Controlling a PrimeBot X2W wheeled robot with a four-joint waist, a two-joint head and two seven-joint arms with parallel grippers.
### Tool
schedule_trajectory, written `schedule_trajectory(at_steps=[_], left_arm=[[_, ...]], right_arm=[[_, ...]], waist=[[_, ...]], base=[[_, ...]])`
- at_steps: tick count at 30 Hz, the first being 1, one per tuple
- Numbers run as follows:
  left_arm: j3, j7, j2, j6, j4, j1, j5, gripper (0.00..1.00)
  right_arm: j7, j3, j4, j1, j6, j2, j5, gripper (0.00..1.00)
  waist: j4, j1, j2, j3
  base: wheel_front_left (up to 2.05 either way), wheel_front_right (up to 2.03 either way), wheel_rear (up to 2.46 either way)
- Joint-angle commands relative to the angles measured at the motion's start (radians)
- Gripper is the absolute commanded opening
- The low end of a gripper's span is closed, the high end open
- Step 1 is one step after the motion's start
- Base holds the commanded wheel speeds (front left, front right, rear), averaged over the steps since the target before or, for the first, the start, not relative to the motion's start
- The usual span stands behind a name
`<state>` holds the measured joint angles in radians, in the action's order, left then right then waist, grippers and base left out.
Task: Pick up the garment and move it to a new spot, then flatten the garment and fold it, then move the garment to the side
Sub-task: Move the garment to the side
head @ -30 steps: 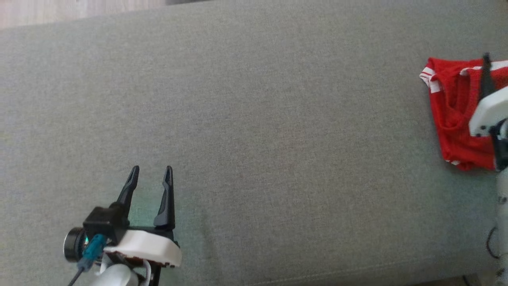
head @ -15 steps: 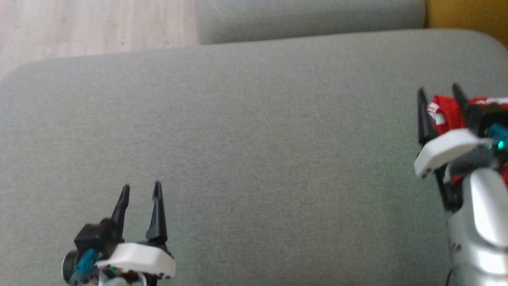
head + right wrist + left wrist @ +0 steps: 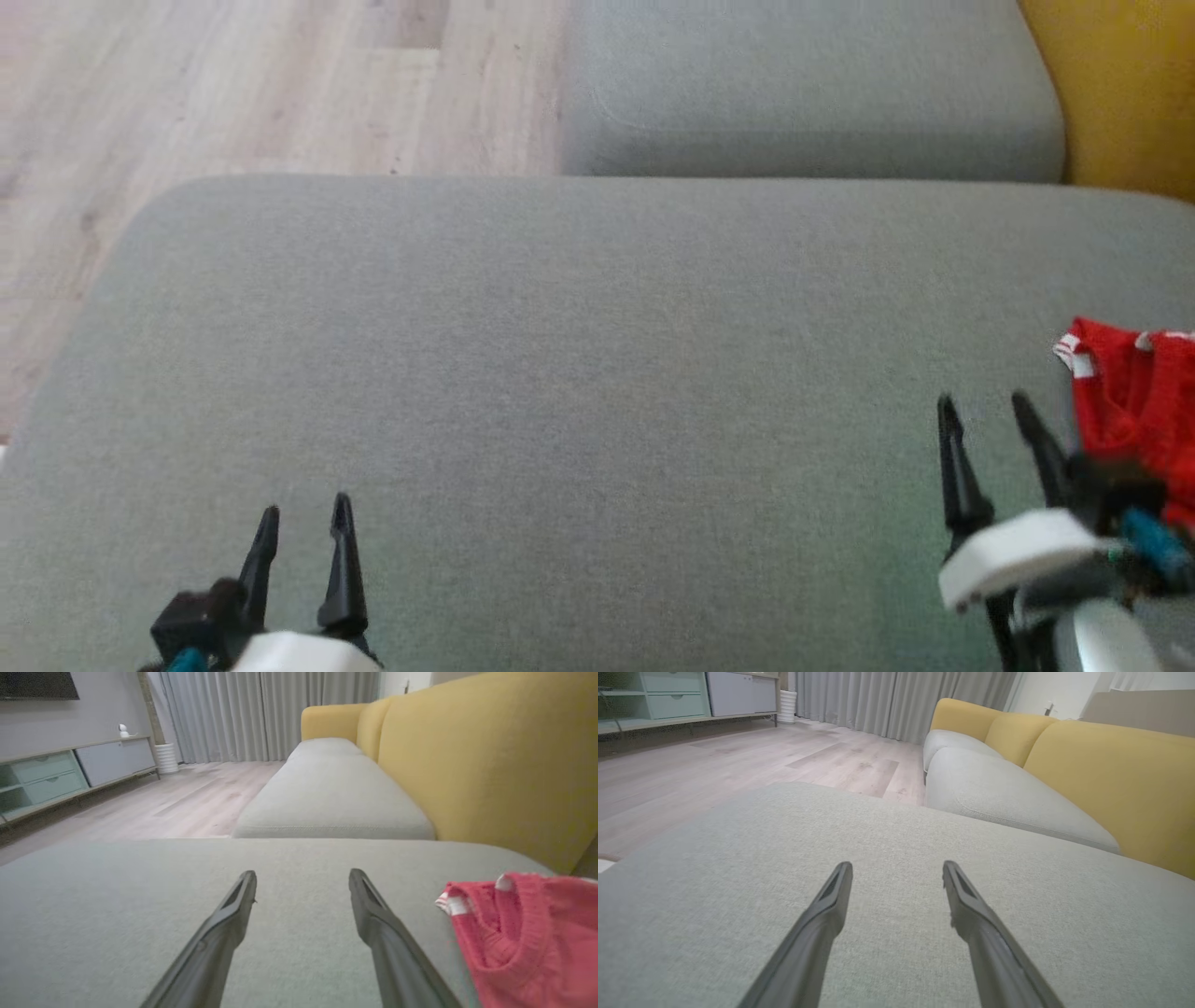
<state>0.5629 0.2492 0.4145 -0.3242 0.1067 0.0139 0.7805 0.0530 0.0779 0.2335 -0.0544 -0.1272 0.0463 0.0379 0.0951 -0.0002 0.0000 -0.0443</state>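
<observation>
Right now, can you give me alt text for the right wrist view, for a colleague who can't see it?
The right tool, open and empty, points across a grey sofa cushion. The folded red garment lies on that cushion at the view's right, apart from the fingers. Beyond are a second grey cushion, a yellow backrest, wood floor and grey curtains.

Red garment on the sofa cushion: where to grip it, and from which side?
Probably the white-trimmed corner of the red garment, approached from its left by the right gripper, jaws open. That corner juts toward the gripper over bare cushion; the rest is folded and partly out of frame.
</observation>
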Motion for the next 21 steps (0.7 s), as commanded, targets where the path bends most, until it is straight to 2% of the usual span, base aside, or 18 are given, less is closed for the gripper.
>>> schedule_trajectory(at_steps=[1, 8, 15, 21], left_arm=[[-0.052, 0.012, 0.010, 0.006, -0.023, -0.021, -0.010, 1.00], [-0.060, 0.012, 0.005, 0.010, -0.028, 0.009, -0.018, 1.00], [-0.041, 0.012, -0.005, 0.059, -0.018, 0.012, -0.013, 1.00], [-0.032, 0.008, -0.008, 0.061, -0.008, 0.010, -0.012, 1.00]], right_arm=[[0.019, -0.039, -0.054, 0.021, -0.003, 0.004, 0.049, 1.00], [0.035, -0.077, -0.100, 0.118, -0.003, 0.004, 0.070, 1.00], [0.036, -0.115, -0.128, 0.166, -0.003, 0.004, 0.087, 1.00], [0.037, -0.135, -0.133, 0.178, -0.003, 0.004, 0.102, 1.00]], waist=[[0.020, 0.0002, 0.0000, -0.024], [0.020, 0.0002, 0.0000, -0.040], [0.004, 0.0002, 0.0000, -0.050], [-0.005, 0.0002, 0.0000, -0.059]], base=[[0.00, 0.00, 0.00], [0.00, 0.00, 0.00], [0.00, 0.00, 0.00], [0.00, 0.00, 0.00]])
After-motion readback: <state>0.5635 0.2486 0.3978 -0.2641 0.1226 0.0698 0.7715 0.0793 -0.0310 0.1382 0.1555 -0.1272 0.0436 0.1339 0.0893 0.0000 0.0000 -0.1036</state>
